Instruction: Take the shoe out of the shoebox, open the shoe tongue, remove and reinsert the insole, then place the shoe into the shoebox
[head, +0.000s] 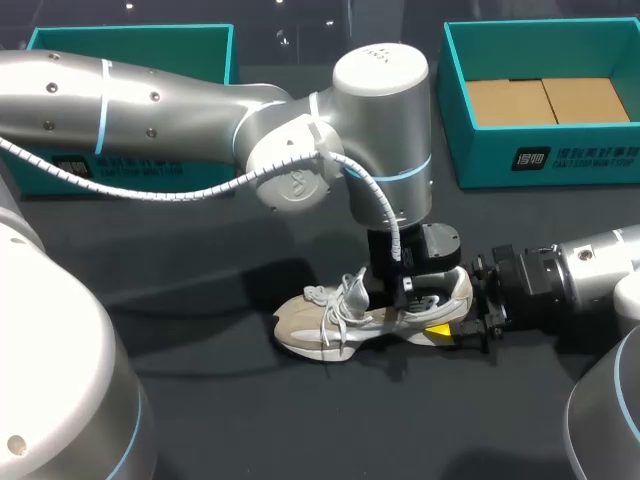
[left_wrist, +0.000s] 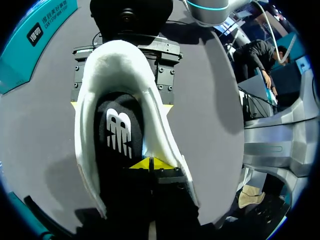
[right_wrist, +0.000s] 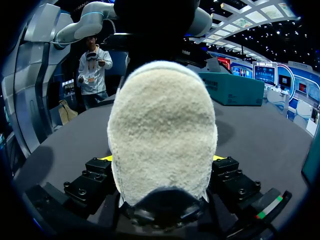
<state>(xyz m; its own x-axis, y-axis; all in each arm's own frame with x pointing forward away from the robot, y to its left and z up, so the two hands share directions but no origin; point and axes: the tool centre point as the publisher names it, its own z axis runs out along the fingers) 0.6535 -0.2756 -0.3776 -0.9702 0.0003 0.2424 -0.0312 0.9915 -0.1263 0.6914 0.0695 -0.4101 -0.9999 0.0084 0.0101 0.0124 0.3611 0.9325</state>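
1. The shoe (head: 345, 325), a beige trainer with white laces (head: 335, 300), stands on its sole near the middle of the dark worktop (head: 200, 400). Its toe points toward the left edge and its heel toward the right edge, and it is outside both boxes.
2. The right arm (head: 590, 270) lies low and level from the right edge. The right hand (right_wrist: 161, 158) is closed on the shoe's heel, with its yellow fingertips (right_wrist: 105, 158) pressed against the heel from either side.
3. The left arm (head: 150, 100) stretches from the left edge past the middle. The left hand (left_wrist: 150, 167) points straight down into the shoe's opening. It is closed, but I cannot tell whether it has hold of anything.
4. The insole (left_wrist: 117, 125), black with a white mark, lies inside the shoe, ringed by the padded white collar (left_wrist: 95, 75).
5. The left shoebox (head: 130, 36), teal, sits at the far left corner, partly behind the left arm.
6. The right shoebox (head: 480, 150), also teal, sits open at the far right corner, with brown cardboard (head: 545, 100) on its floor.
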